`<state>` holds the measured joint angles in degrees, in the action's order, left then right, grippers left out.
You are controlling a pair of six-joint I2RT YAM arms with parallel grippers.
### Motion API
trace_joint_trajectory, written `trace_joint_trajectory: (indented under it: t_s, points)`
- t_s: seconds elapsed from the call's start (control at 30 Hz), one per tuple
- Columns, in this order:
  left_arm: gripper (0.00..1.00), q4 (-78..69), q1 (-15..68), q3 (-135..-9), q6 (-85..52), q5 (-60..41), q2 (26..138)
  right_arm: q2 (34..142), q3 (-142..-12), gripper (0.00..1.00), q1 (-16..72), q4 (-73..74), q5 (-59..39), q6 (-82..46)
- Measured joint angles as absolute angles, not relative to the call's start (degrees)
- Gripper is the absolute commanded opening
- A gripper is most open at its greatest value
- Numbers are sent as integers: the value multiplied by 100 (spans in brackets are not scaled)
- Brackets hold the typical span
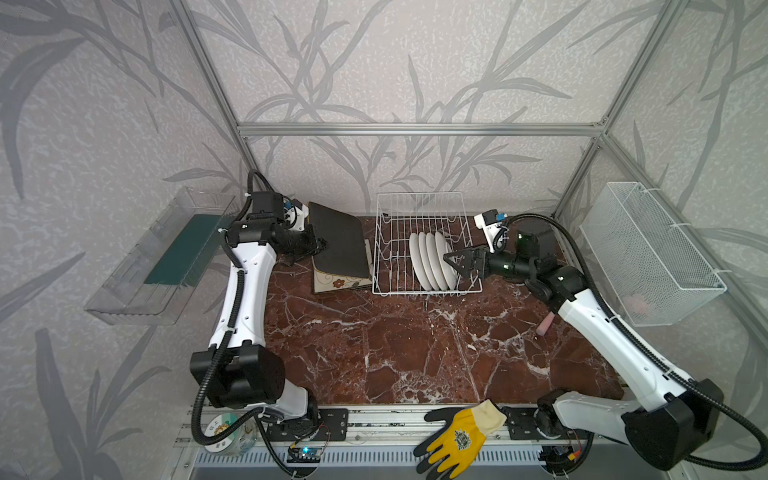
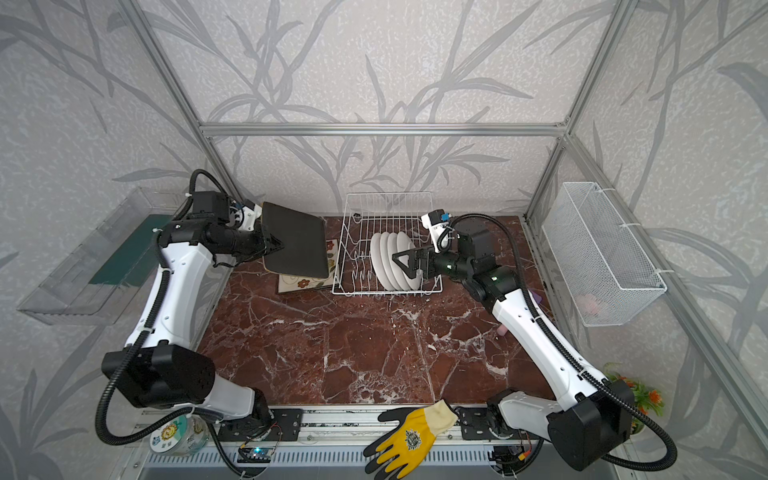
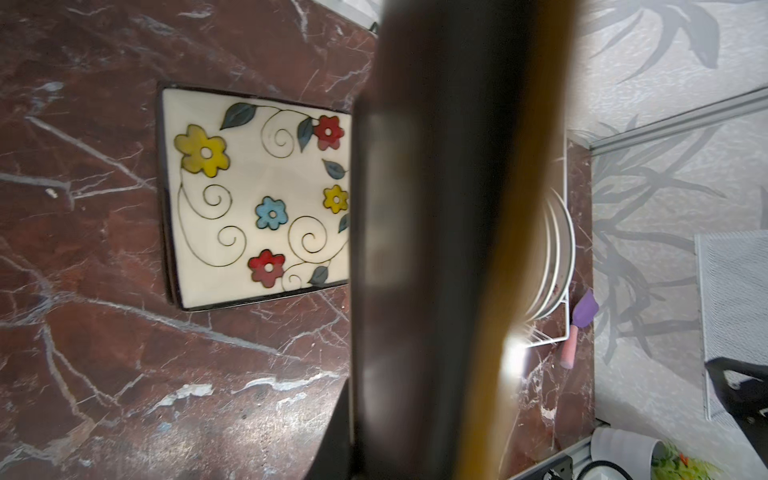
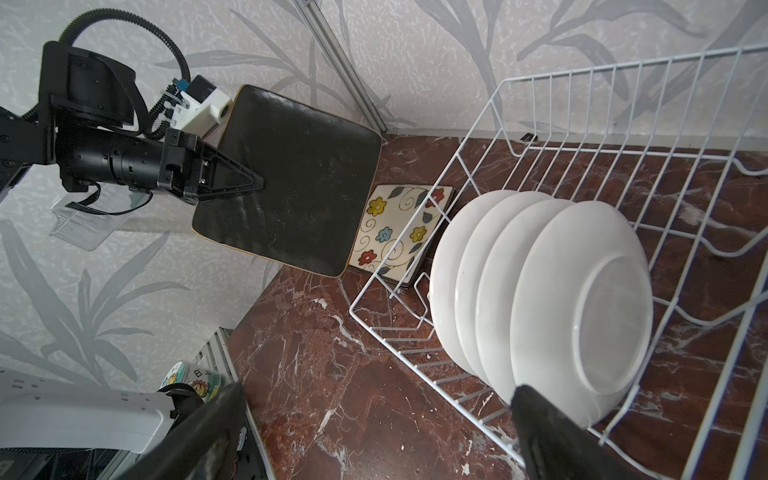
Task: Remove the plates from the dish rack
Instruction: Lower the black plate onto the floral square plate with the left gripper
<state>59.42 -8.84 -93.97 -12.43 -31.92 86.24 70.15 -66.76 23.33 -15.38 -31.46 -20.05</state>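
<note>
**Square plate in the air, four round plates in the rack**

The left gripper (image 1: 322,245) (image 2: 278,246) (image 4: 258,185) is clamped on the edge of a square plate (image 1: 343,243) (image 2: 299,245) (image 4: 303,178). It holds the plate clear of the table (image 1: 415,353), tilted, with its black back facing up. In the left wrist view the plate (image 3: 436,249) shows only as a dark blurred band close to the lens.

Under the held plate lies a stack of square plates (image 1: 336,286) (image 2: 305,285) (image 3: 249,199) (image 4: 399,232), flat on the table with a flowered face up, just beside the left side of the dish rack (image 1: 428,293) (image 2: 386,293).

The rack stands at the back of the table. Four round plates (image 1: 430,259) (image 2: 388,259) (image 4: 540,291) stand on edge in it, close together, their white backs toward the right arm.

The right gripper (image 1: 455,266) (image 2: 401,266) (image 4: 378,388) is at the rack's right side with its jaws spread wide and nothing between them. One of its fingers (image 4: 540,428) overlaps the lower rim of the nearest round plate; whether it touches cannot be told.

A yellow and black glove (image 1: 457,436) lies on the front rail, and a fine-meshed white basket (image 1: 652,253) hangs on the right wall.
</note>
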Motion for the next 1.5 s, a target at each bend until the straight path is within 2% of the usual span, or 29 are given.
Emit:
trace_joint_trajectory:
  t_s: [0.6, 1.5]
  points:
    - [0, 4904, -1275, -8538, -1177, -3170, 9179, 7124, -6676, 99, 2471, -1485, -3017, -2093]
    - [0, 4136, -1358, -8783, -1155, -3983, 10615, 7111, -6676, 99, 2523, -1487, -2891, -2029]
